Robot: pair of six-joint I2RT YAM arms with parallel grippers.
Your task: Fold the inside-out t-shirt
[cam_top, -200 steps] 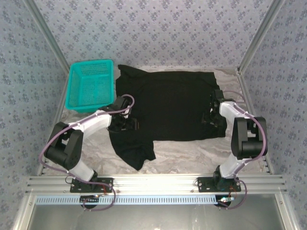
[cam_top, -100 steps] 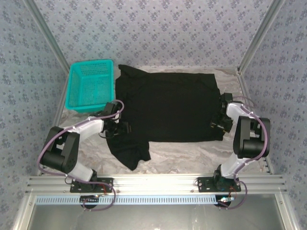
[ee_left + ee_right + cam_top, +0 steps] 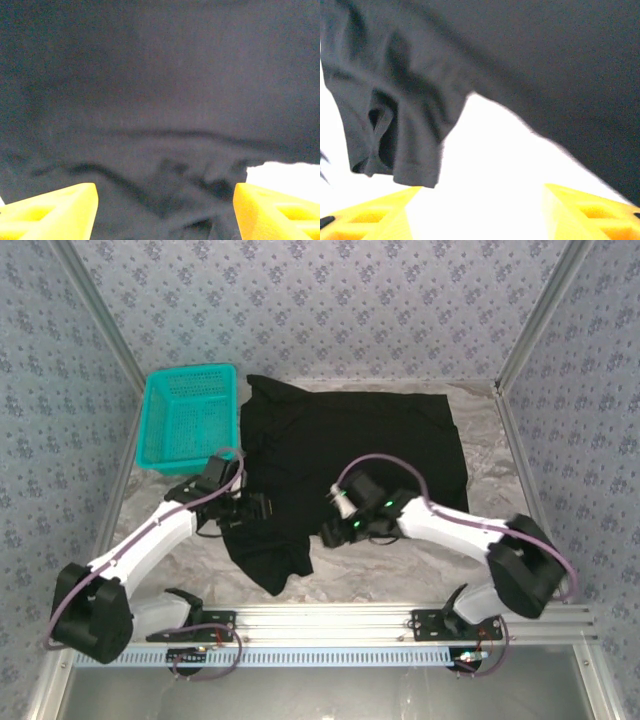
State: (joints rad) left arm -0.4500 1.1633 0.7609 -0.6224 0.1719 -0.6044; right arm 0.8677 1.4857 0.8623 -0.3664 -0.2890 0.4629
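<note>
cloth is spread flat over most of the pale tabletop: the inside-out t-shirt, black on all of its visible side, is laid just beside the teal basket, on the basket's right, with its far left corner close to the basket's rim. a crumpled flap of the shirt (a sleeve or a corner, it cannot be told which) is seen trailing toward the arms' bases, nearer to them than the basket's near wall.

the left claw is held low over the shirt's left edge, just past the basket's near right corner. in its wrist view both yellow fingers are seen set wide apart with only wrinkled black cloth beyond them, so it is released and nothing is gripped.

the right claw is found farther from the basket, at the shirt's near hem, beside that flap. its fingers are likewise spread, bare white tabletop is seen between them, and a hemmed fold of the shirt is shown just ahead; nothing is grasped.
</note>
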